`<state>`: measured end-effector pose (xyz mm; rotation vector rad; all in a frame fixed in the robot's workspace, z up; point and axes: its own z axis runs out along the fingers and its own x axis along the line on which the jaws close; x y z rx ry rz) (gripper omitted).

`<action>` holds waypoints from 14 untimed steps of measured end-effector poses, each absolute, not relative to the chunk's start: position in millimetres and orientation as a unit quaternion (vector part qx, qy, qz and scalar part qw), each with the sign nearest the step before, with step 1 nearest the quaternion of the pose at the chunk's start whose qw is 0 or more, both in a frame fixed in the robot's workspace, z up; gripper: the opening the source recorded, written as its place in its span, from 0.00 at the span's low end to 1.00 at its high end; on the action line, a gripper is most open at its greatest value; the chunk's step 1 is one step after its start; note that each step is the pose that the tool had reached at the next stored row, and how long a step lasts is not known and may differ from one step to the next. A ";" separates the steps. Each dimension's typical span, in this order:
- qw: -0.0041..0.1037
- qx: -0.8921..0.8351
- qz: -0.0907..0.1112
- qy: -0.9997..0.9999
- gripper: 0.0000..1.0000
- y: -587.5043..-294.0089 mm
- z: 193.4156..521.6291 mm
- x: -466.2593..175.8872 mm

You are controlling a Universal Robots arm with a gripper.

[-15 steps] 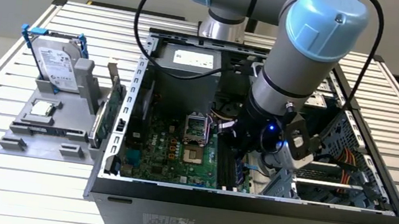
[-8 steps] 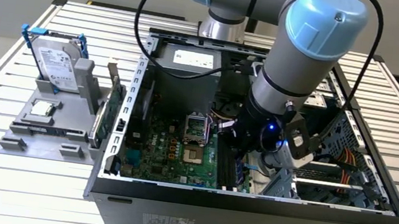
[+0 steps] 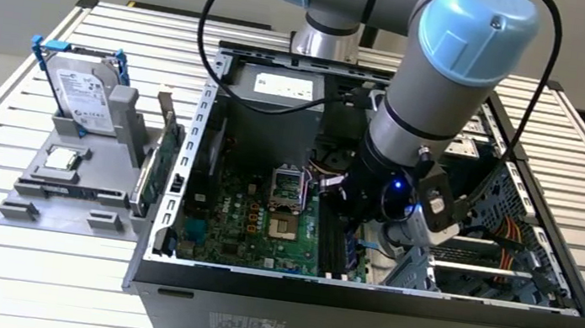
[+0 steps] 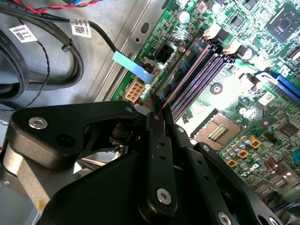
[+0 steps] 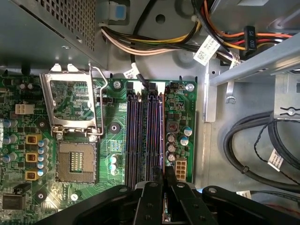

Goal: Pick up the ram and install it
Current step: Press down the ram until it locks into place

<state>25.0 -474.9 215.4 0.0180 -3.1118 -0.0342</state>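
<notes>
The fingers (image 5: 164, 187) pinched the ram (image 4: 180, 86) edge-on. That kept it aligned over the memory slots (image 5: 145, 133), seemingly for seating.

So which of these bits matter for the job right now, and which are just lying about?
In use: the claw, gripping the ram edge-on; the memory slots beneath it on the motherboard.

Lying about: the hard drive, the small silver chip and the green expansion card in the grey stand outside the case; the loose cables.
</notes>
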 end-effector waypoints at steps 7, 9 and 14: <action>0.015 -0.002 -0.011 -1.000 0.00 -473.2 215.3 24.1; 0.015 -0.006 -0.011 -1.000 0.00 -473.1 215.5 23.4; 0.015 -0.012 -0.011 -1.000 0.00 -472.9 215.4 22.3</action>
